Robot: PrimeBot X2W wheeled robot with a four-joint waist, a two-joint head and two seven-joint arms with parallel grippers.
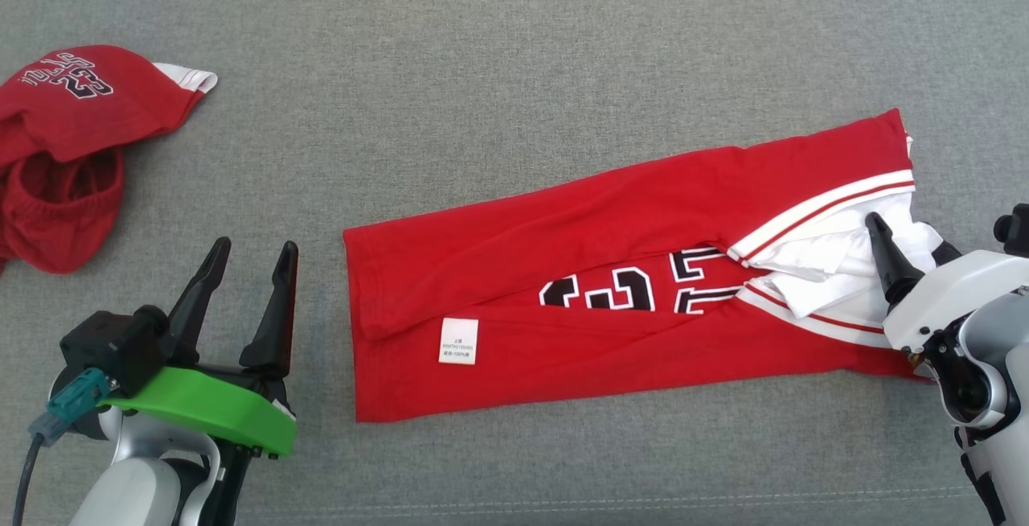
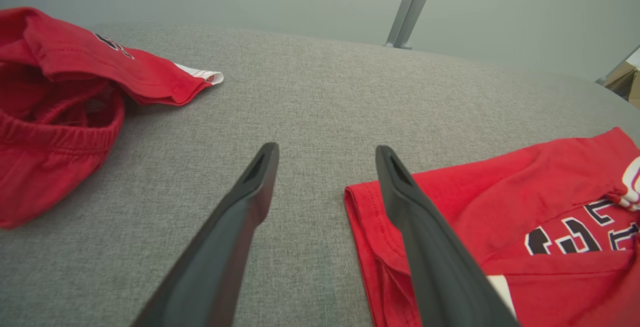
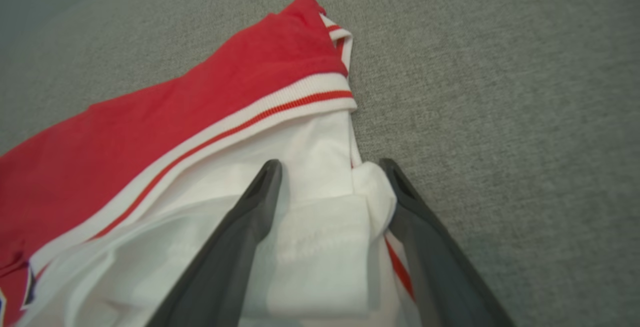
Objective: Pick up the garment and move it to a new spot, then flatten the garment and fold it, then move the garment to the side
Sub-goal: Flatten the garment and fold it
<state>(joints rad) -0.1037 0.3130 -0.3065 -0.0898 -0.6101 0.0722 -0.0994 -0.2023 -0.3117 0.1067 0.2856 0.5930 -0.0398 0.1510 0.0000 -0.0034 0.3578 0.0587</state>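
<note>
Garment [image 1: 611,269]: red knit jersey, folded into a long band, lying centre-right on a grey woven surface [image 1: 514,43]. Hem edge near the left gripper [image 1: 256,243], whose jaws are spread. Open cloth lies all round.

Right gripper [image 3: 330,163]: jaws spread astride the white ribbed sleeve fold [image 3: 310,247].

Second red garment [image 1: 64,148]: crumpled, far left.

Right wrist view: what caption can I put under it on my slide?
Open right claw around the white end of the red jersey, on grey fabric.
</note>
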